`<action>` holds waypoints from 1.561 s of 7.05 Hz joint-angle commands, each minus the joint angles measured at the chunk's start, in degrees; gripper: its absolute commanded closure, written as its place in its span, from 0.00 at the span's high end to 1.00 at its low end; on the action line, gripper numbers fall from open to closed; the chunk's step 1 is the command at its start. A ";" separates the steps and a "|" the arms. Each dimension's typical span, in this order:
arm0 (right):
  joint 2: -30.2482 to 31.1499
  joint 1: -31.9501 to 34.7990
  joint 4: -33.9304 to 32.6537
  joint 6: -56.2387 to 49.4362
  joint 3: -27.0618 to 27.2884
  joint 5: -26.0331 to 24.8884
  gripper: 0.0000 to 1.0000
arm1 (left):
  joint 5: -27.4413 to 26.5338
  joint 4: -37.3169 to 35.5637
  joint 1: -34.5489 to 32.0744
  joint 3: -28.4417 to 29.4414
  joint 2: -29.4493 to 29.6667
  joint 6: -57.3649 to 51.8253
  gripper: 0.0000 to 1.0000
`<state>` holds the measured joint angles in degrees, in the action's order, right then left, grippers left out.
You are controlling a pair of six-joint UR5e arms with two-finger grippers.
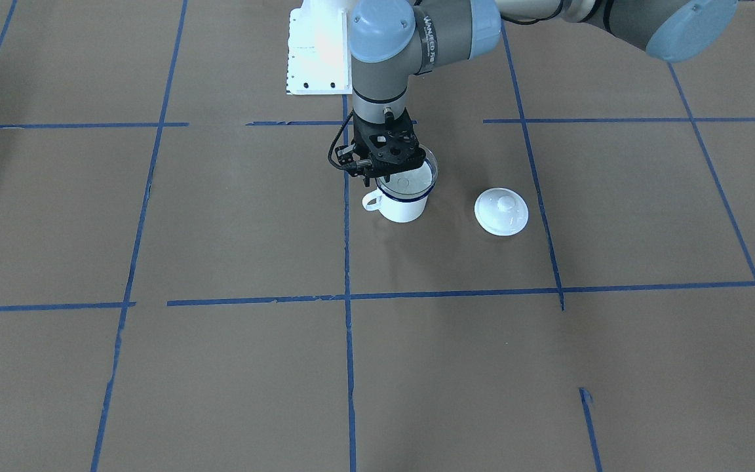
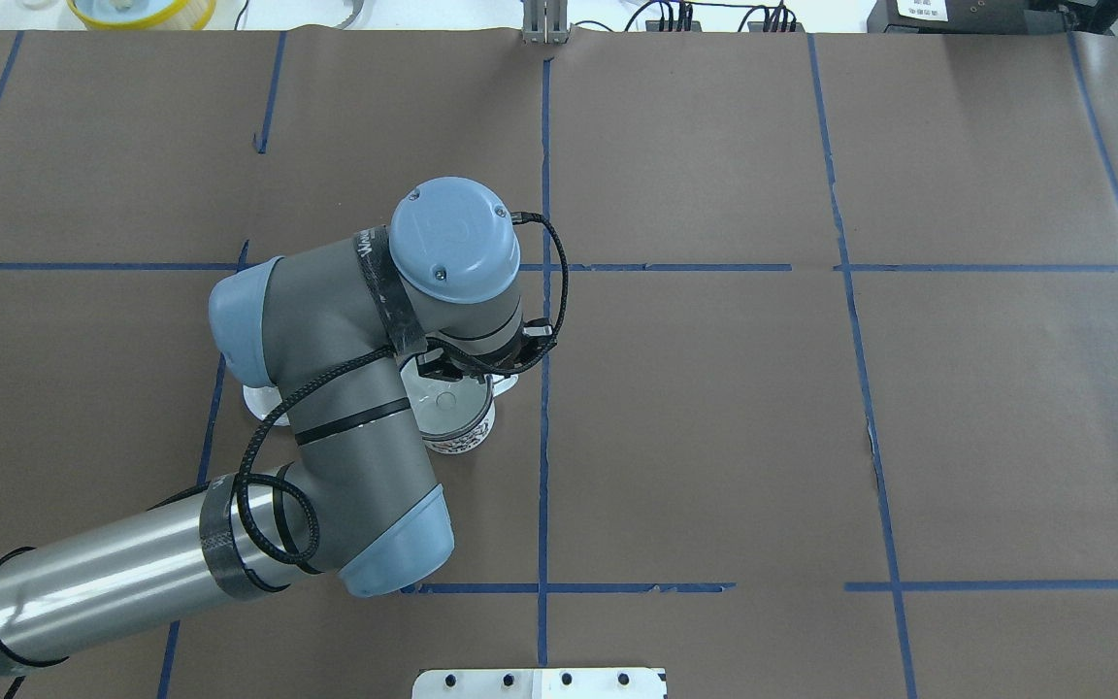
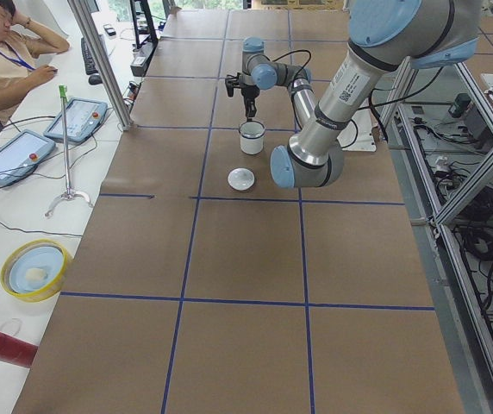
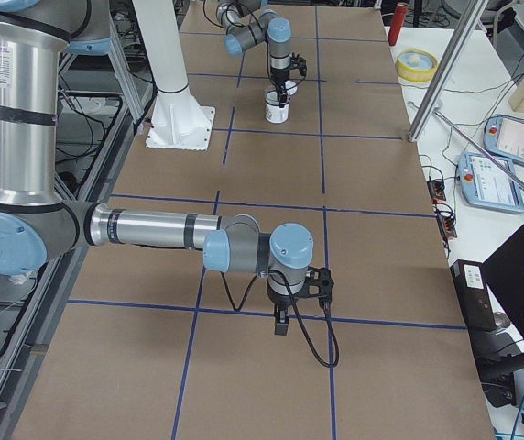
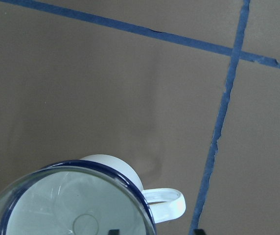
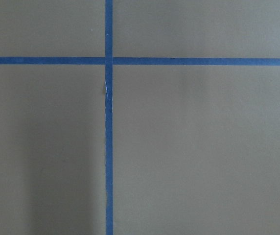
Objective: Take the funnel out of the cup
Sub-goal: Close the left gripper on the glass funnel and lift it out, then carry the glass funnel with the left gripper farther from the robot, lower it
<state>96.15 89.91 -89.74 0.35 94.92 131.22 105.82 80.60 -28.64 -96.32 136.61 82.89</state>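
While the left gripper (image 1: 381, 172) hangs just over the cup (image 1: 405, 207), its jaws are closing; the wrist view shows the tips (image 5: 113, 231) apart, with the funnel's rim near the cup's handle between them. The funnel (image 1: 419, 174) sits in the cup. A white lid (image 1: 501, 211) lies on the table (image 1: 220, 229), off to the side of the jaws. The right gripper (image 4: 282, 323) is well apart from the cup; its jaws are wide open.
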 commanded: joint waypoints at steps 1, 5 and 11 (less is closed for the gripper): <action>0.00 0.00 0.00 0.00 0.00 0.00 1.00 | 0.09 -0.36 -0.01 -0.19 0.15 -0.09 0.00; 0.00 0.00 0.00 0.00 0.00 0.00 1.00 | 0.09 -14.36 -0.54 -12.53 0.58 -3.77 0.00; 0.00 0.00 0.00 0.00 0.00 0.00 1.00 | -12.49 11.30 -8.45 -15.05 -3.25 32.52 0.00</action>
<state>96.15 89.91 -89.74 0.35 94.92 131.22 100.69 78.56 -36.23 -111.71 137.41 104.60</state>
